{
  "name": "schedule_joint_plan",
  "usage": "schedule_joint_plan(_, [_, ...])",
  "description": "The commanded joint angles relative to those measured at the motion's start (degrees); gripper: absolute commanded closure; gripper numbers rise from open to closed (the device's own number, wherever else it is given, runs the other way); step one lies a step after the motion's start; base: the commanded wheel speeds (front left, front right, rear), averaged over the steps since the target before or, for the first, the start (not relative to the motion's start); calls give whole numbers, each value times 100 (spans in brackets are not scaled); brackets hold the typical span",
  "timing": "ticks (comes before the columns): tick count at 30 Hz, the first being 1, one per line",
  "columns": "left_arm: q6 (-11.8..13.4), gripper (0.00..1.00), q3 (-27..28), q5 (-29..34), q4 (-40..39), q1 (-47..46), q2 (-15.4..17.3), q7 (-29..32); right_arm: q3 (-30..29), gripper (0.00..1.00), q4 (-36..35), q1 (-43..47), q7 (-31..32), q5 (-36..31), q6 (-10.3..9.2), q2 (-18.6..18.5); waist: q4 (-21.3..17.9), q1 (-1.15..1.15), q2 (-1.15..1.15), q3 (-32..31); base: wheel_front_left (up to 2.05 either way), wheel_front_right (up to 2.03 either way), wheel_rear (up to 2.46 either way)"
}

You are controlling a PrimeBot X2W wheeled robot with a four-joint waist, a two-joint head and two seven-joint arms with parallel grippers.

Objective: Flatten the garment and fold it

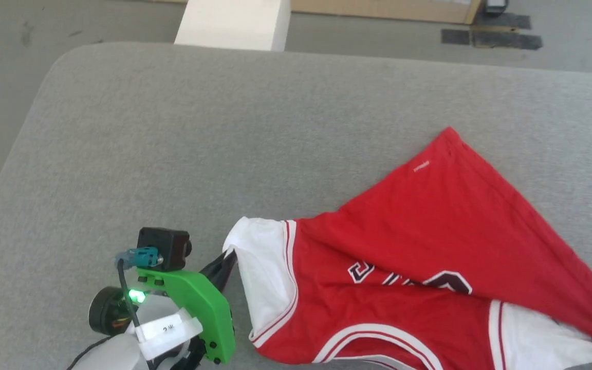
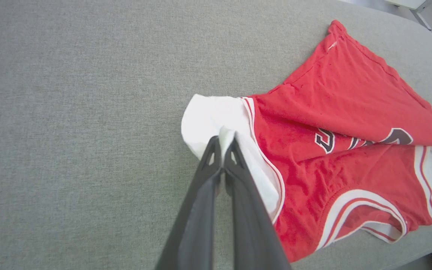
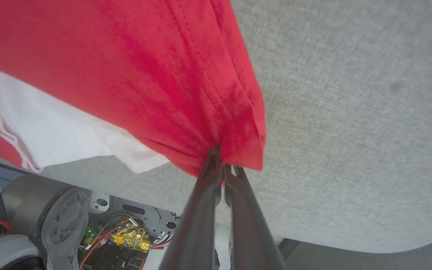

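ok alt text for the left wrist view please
The left arm's two dark fingers are shut on the white sleeve of a red T-shirt, which lies rumpled and partly folded over on a grey padded surface.

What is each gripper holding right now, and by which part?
Both hold the garment: the left gripper pinches its white sleeve, the right gripper pinches a red corner.

Left gripper pinched closed on the garment sleeve, fingers angled forward and right. Right gripper clamped on its red corner.
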Motion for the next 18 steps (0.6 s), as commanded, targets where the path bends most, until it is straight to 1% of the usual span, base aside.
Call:
schedule_joint_plan(1, [35, 100, 9, -48, 39, 62, -53, -45, -125, 100, -57, 200, 74, -106, -8, 142, -165, 1, 0, -156, 0, 0, 0])
schedule_joint_plan(6, [40, 100, -13, -64, 111, 97, -91, -67, -522, 100, -365, 751, 323, -414, -8, 607, -187, 1, 0, -177, 0, 0, 0])
schedule_joint_plan(10, [16, 100, -29, -62, 142, 80, -87, -60, -692, 100, -638, 900, 444, -610, -8, 809, -172, 1, 0, -165, 0, 0, 0])
schedule_joint_plan(12, [9, 100, -28, -62, 150, 63, -91, -61, -735, 0, -803, 876, 424, -658, -8, 844, -158, 1, 0, -153, 0, 0, 0])
schedule_joint_plan(15, [-7, 100, -43, -53, 155, 38, -97, -54, -800, 0, -1013, 772, 516, -604, -8, 831, -122, 1, 0, -138, 0, 0, 0])
schedule_joint_plan(18, [-22, 100, -66, -35, 145, -6, -117, -45, -944, 0, -1290, 476, 632, -432, -8, 854, -40, 1, 0, -107, 0, 0, 0])
